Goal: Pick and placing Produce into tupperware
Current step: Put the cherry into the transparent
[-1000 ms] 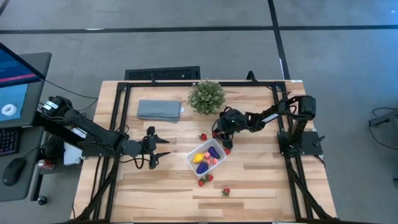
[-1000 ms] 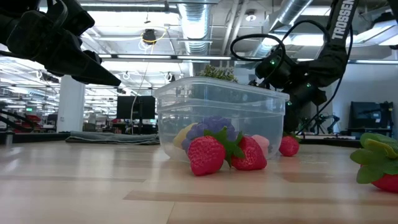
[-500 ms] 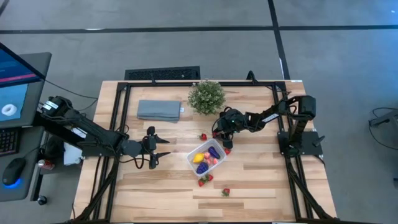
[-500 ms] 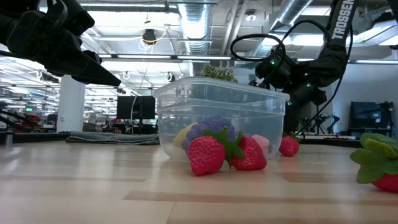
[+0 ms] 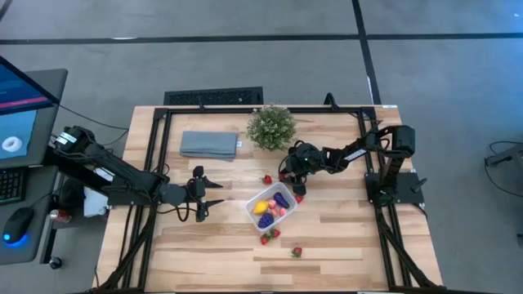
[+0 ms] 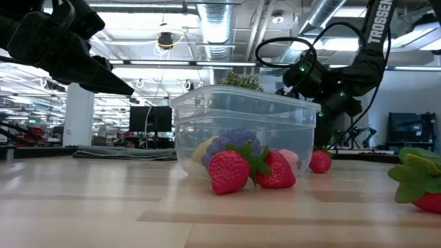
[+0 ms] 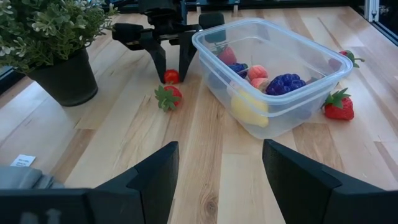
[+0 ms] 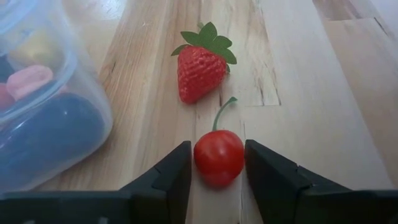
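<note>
The clear tupperware (image 5: pixel 250 205) stands mid-table and holds a yellow piece and purple and pink pieces. My right gripper (image 8: pixel 219 180) is low at the box's far right corner. It points slantwise down, fingers on either side of a small red cherry (image 8: pixel 219 157) that lies on the table. A strawberry (image 8: pixel 202 65) lies just beyond it. Two more strawberries (image 5: pixel 268 236) lie by the box's near side and another (image 5: pixel 297 251) nearer the front. My left gripper (image 5: pixel 216 196) hovers open, left of the box. My right gripper's fingertips (image 8: pixel 177 171) stand close on both sides of the cherry's round body (image 8: pixel 205 158), coming slantwise from above. The cherry rests on the table, its stem pointing away from the fingers. I cannot tell whether either finger touches it.
A bushy potted plant (image 5: pixel 271 126) stands at the far middle, with a folded grey-blue cloth (image 5: pixel 209 144) to its left. Black frame rails (image 5: pixel 155 163) run along the table's left, right and far edges. One more strawberry (image 5: pixel 298 198) lies at the box's right side.
</note>
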Action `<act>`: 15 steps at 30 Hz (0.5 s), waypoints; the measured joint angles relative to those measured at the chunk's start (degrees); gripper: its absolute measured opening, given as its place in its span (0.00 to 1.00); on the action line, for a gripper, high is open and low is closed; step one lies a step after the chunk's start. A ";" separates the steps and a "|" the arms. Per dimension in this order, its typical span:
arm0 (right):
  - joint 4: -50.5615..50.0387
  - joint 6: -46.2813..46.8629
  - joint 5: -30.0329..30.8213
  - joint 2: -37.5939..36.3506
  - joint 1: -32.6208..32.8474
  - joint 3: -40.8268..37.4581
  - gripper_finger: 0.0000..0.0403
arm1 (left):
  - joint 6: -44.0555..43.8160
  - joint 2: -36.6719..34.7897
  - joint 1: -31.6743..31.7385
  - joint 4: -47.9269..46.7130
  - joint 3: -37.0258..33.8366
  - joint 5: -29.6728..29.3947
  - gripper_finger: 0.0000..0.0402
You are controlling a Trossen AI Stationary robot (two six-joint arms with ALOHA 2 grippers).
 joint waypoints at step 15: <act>0.02 0.00 0.02 0.00 0.00 0.00 0.36 | 0.00 0.02 0.00 0.00 0.00 0.00 0.56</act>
